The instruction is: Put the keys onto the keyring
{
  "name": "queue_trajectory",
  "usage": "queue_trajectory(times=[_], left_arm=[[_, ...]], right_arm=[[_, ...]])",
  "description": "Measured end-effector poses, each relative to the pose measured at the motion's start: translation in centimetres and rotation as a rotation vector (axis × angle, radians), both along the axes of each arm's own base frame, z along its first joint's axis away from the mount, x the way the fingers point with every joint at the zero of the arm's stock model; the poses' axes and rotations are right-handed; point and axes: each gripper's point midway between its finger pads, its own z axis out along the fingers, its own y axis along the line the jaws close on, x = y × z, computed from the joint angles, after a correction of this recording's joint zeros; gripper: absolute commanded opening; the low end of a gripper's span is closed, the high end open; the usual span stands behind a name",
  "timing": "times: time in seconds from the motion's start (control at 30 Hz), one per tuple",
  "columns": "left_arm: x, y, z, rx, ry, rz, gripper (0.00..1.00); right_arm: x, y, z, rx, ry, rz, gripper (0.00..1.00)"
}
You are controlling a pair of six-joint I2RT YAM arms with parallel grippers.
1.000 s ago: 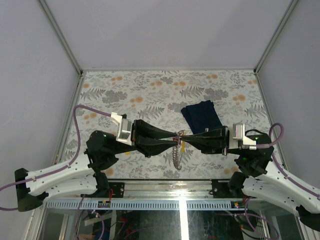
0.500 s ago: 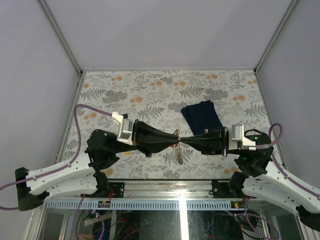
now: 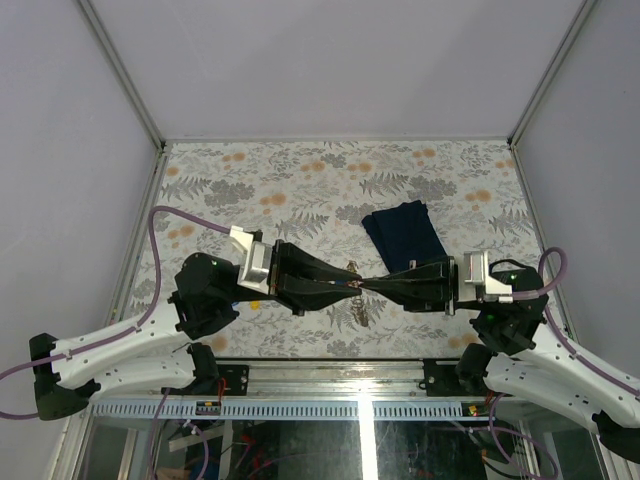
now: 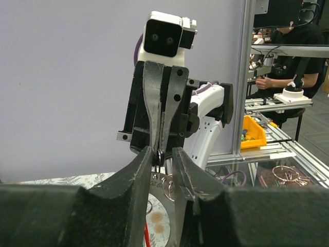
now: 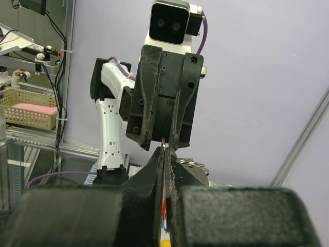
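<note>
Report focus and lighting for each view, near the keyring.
Top external: even, soft light, faint shadows; the keyring is too small for detail. Left wrist: the left pincer is dark, blurred; the right pincer sharp. Right wrist: own fingers dark and soft, far arm crisp.

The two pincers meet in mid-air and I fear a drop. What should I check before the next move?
1. Right pincer shut on the metal loop: ok.
2. Left pincer grip: a gap shows between its fingers; cannot tell.
3. Pincers tip to tip, top view: ok.
4. Keyring hanging clear of the table: ok.
5. Navy cloth away from the meeting point: ok.
</note>
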Motion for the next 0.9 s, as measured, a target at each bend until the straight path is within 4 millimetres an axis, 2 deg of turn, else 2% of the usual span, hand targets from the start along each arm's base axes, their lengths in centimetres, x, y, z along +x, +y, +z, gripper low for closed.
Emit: queue_trajectory(times=[0.57,0.9], left_arm=[[0.14,-0.11,-0.22,0.012,0.005,0.005,0.25],[0.24,-0.16,-0.36,0.011,0.007,0.009,0.13]], right_arm=[[0.00,-0.71,0.82,0.033,-0.004,-0.024,0.00],[0.06,-0.72,0.88,0.036,-0.003,-0.027,0.00]])
